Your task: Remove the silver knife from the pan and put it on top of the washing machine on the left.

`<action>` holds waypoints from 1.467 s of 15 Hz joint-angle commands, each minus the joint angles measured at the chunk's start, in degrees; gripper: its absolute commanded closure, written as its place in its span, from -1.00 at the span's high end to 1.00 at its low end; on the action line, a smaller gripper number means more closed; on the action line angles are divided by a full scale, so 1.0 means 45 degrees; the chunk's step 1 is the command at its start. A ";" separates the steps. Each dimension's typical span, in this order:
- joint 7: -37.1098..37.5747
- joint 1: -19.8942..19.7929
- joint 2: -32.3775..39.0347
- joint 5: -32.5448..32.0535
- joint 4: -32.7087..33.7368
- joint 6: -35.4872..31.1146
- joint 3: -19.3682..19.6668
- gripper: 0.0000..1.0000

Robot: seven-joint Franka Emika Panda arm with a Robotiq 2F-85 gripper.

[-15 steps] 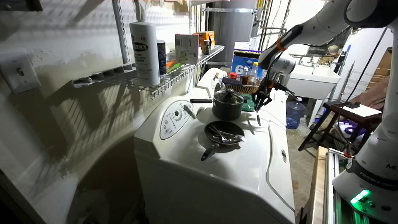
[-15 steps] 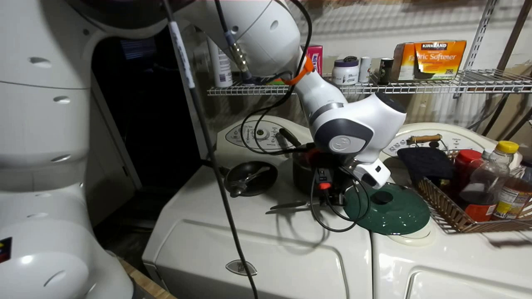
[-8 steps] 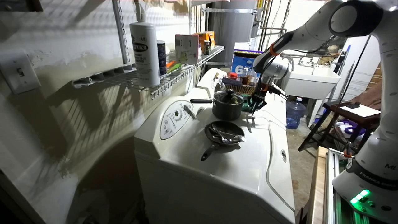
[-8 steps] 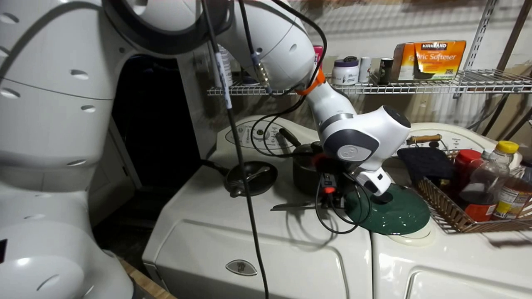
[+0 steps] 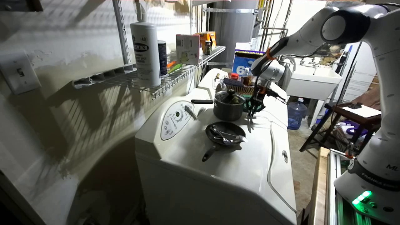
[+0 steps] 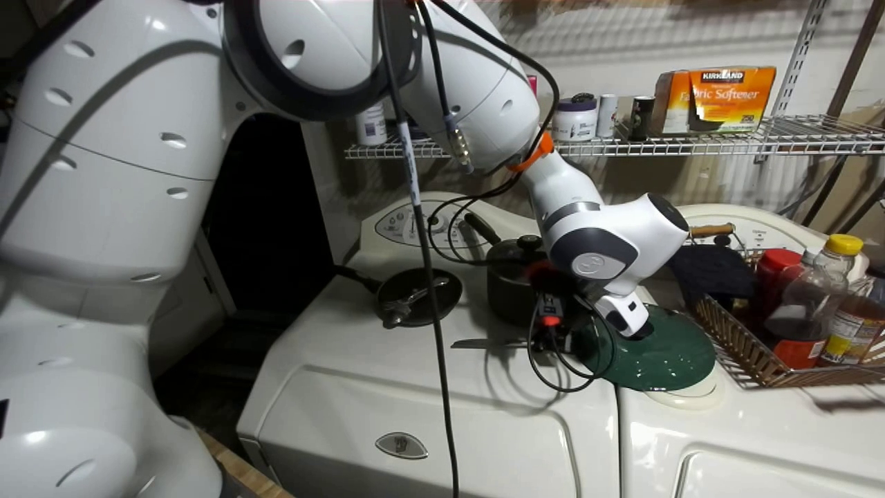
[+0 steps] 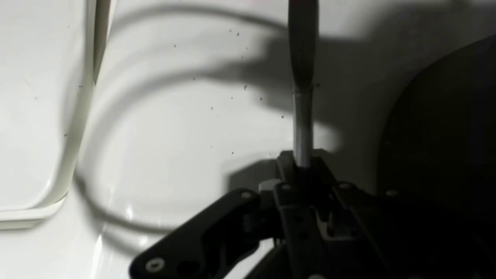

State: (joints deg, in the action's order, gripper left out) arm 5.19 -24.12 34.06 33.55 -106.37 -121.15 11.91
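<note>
My gripper (image 7: 302,159) is shut on the handle of the silver knife (image 7: 303,128), whose blade points away from the fingers. The gripper (image 5: 255,106) holds the knife (image 6: 484,343) roughly level, low over the white top of the washing machine (image 6: 332,363); whether it touches is unclear. In an exterior view the knife (image 5: 249,125) appears right beside its shadow. The small dark pan (image 5: 230,126) stands on the same machine (image 5: 200,167), apart from the knife, with other silver cutlery in it. The pan also shows in an exterior view (image 6: 409,278). The fingertips are partly in shadow.
A dark pot (image 5: 228,112) with a glass lid stands close beside the gripper. A green lid (image 6: 667,356) lies by the gripper, and a basket (image 6: 760,366) of bottles stands beyond it on the adjoining machine. A wire shelf (image 6: 691,146) with bottles and boxes runs along the wall.
The gripper has lowered with the knife in it, shifting left in an exterior view, and the knife has come closer to its shadow on the machine top. The pan and pot have not moved.
</note>
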 commanded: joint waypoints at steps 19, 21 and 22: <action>0.1925 0.1072 -0.1763 -0.0986 -0.2469 0.0178 0.0493 1.00; 0.2347 0.1548 -0.2733 -0.1357 -0.3798 -0.0660 0.0646 1.00; 0.2835 0.1933 -0.3313 -0.1841 -0.4571 -0.1016 0.0800 1.00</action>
State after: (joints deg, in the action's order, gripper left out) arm 13.15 -19.72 28.05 29.55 -115.83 -120.56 13.72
